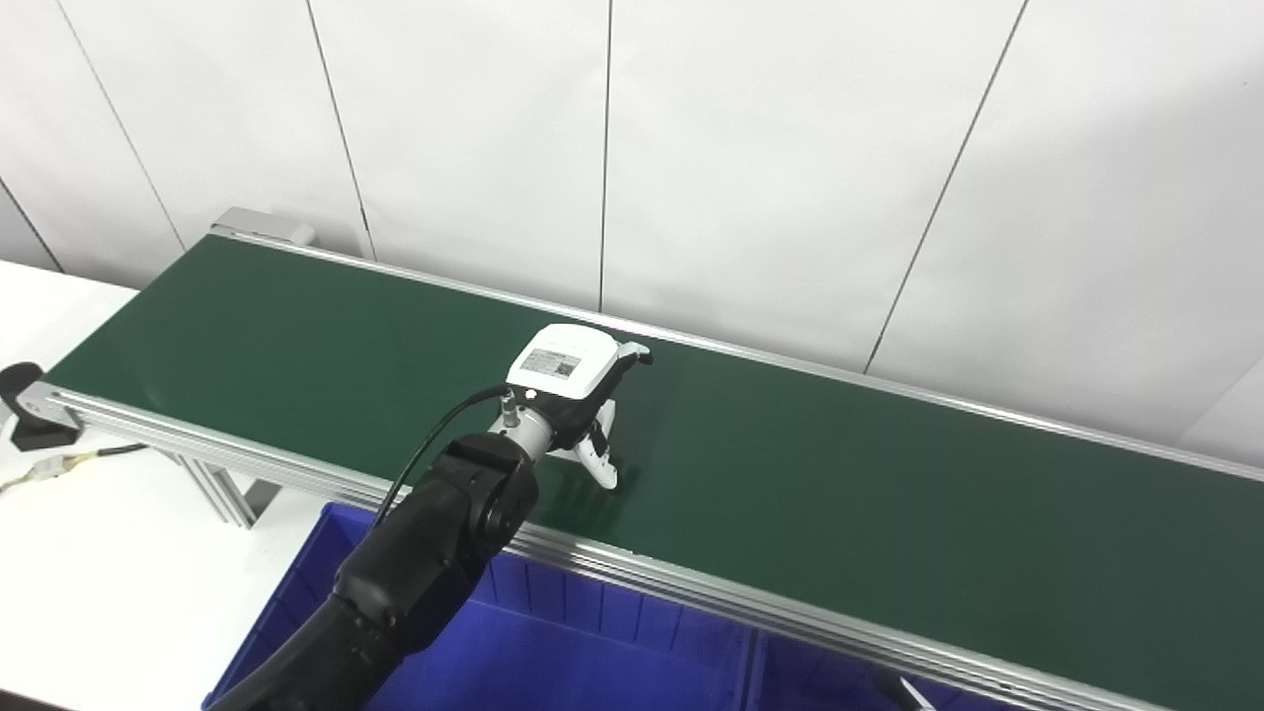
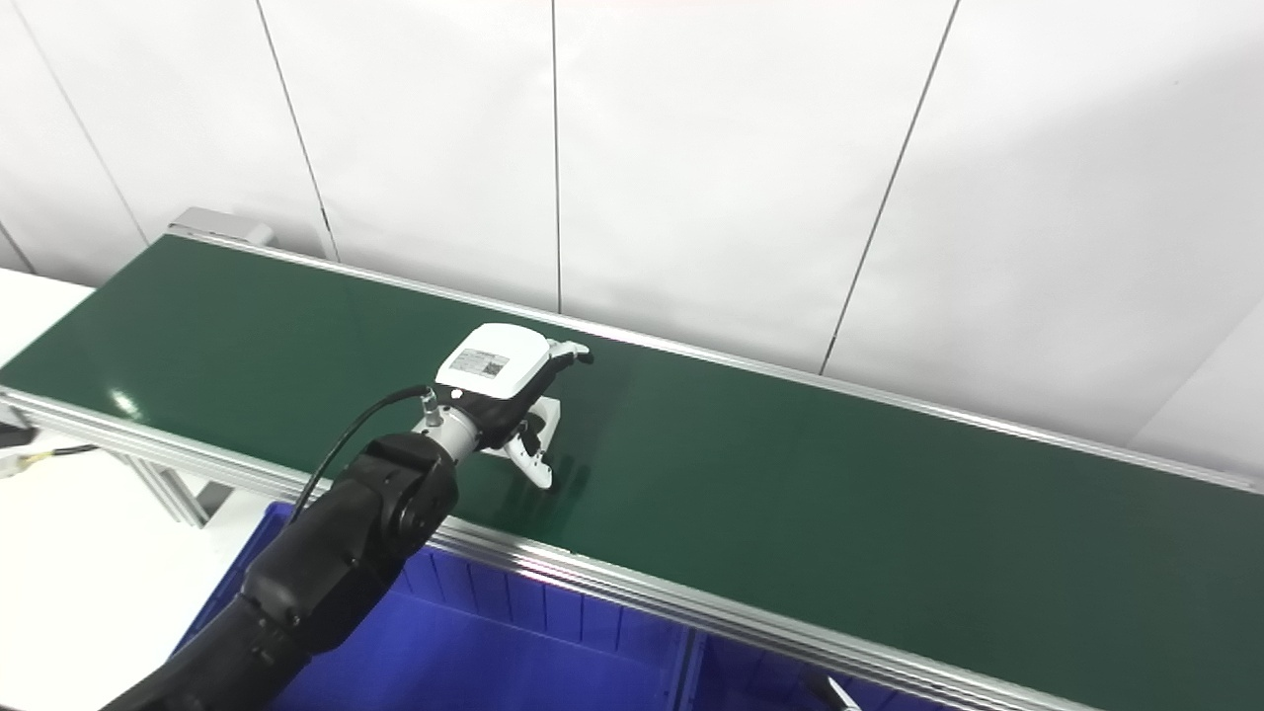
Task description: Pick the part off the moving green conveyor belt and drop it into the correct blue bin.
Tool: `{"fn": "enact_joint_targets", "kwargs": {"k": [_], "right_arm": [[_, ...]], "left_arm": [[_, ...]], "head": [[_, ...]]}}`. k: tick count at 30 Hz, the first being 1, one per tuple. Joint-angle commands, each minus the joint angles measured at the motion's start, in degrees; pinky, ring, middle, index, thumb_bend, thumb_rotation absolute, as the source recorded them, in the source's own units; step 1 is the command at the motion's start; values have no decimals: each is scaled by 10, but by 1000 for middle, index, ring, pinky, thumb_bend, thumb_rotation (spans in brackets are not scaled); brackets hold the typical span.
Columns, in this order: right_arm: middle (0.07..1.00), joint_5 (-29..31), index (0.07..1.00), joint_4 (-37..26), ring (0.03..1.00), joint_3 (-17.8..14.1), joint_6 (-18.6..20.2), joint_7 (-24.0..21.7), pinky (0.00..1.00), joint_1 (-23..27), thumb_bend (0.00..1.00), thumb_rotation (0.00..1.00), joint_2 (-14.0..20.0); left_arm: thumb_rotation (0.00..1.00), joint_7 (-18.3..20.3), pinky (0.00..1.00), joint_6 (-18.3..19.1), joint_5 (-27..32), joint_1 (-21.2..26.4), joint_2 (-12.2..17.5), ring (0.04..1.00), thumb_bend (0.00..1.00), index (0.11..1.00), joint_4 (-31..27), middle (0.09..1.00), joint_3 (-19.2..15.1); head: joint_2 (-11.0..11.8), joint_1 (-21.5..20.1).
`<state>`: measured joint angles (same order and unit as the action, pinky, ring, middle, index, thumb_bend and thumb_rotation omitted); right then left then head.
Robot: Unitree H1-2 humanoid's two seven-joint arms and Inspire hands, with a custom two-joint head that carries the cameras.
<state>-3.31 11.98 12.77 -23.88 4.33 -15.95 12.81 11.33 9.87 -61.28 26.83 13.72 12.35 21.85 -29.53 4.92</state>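
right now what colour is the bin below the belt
Blue; the bin sits below the green conveyor belt's near rail, clearest in the left eye view.

Lab: conveyor belt (image 1: 790,494), blue bin (image 1: 592,642)

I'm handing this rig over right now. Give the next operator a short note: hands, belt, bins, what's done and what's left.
Left hand: out over the green belt, fingers pointing sideways above it; whether it holds a part cannot be seen.
Right hand: only a sliver shows at the bottom edge, state unclear.
A white part shows under the left hand, partly hidden.
Blue bin sits below the near rail, nothing visible in it.
Done: nothing confirmed.
Left: pick, drop in bin.
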Motion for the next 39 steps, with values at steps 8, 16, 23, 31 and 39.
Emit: {"fn": "enact_joint_targets", "kwargs": {"k": [8,16,23,31,39], "right_arm": [[891,1,865,-16,799,4,-30,12,724,-3,1000,479,4],[887,-5,866,-20,796,9,-30,23,719,-5,1000,488,4],[884,-7,868,-23,797,17,-30,31,717,-6,1000,485,4],[884,-13,866,-22,796,33,-30,51,719,-4,1000,482,5],[884,-9,863,-20,801,41,-30,58,721,-3,1000,479,2]], "left_arm": [[181,21,640,30,0,47,7,776,1000,841,10,826,14],[183,29,650,33,-1,80,5,791,1000,833,56,839,34],[199,3,635,30,-4,108,-10,784,1000,832,127,838,65],[231,-19,637,24,4,127,-27,795,1000,842,178,854,92],[222,-34,614,17,10,138,-56,776,1000,831,225,840,125]], "head": [[-4,-2],[-8,-8],[-8,-13],[-11,-21],[-13,-25]]}}
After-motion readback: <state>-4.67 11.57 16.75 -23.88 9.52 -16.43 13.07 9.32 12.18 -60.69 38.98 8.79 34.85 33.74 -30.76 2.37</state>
